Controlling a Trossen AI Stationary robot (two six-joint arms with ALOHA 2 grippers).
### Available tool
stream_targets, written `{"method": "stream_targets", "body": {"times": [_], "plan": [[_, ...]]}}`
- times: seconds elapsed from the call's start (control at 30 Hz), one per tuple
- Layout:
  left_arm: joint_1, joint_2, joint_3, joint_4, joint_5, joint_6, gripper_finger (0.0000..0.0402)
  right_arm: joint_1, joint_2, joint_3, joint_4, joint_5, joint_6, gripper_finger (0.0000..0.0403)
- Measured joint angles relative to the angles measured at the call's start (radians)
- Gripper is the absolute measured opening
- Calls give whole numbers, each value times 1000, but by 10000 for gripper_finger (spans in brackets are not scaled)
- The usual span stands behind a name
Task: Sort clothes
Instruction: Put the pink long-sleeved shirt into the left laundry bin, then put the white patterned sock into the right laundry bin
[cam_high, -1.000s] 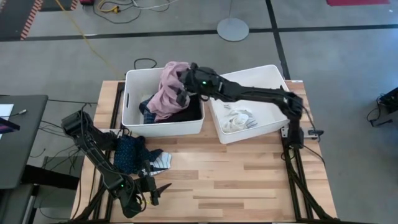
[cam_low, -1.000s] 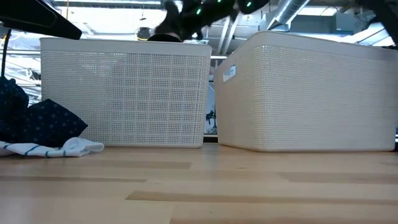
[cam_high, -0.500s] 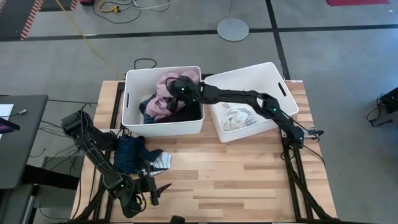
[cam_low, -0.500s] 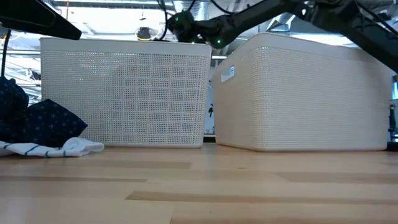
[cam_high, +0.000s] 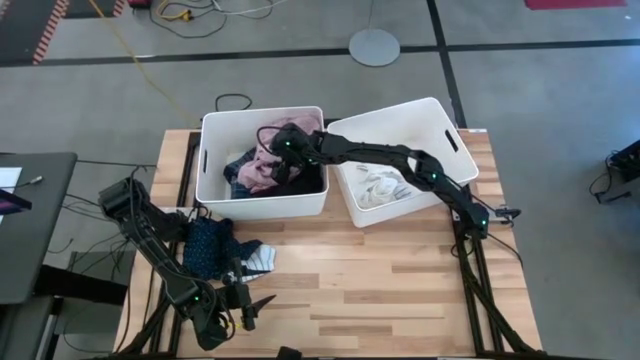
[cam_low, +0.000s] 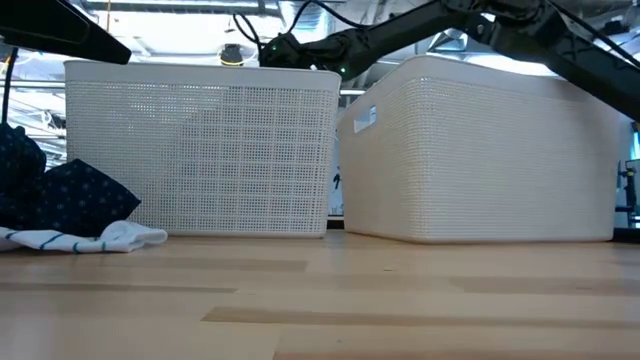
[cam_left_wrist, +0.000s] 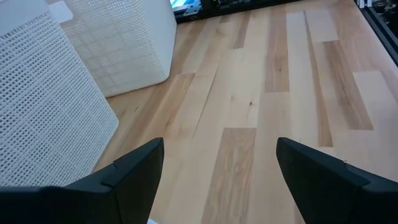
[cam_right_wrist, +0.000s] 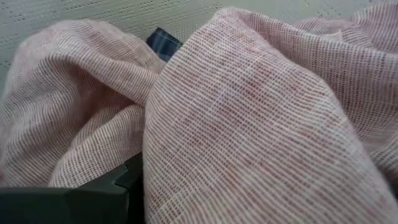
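Inside the left bin (cam_high: 215, 190): right tool (cam_high: 277, 158), lowered from above the rim, presses the pink garment (cam_high: 262, 165) down; grip undeterminable. Pickup under way. Left tool (cam_left_wrist: 217, 180) open, idle.

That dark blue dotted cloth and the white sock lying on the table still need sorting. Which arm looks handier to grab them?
Probably the left. Its open left gripper waits just in front of the navy garment and the sock, while the right gripper is deep in the left bin, against the pink garment.
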Motion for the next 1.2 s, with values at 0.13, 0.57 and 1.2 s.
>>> {"method": "stream_targets", "body": {"times": [0.13,0.57,1.2], "plan": [[0,0,0,2,3,-3,304,24,-26,34,-13,3,-19,290],[0,0,0,2,22,1,304,112,-224,65,-13,17,-83,290],[3,-1,0,-39,186,80,303,197,-425,66,-172,23,-186,290]]}}
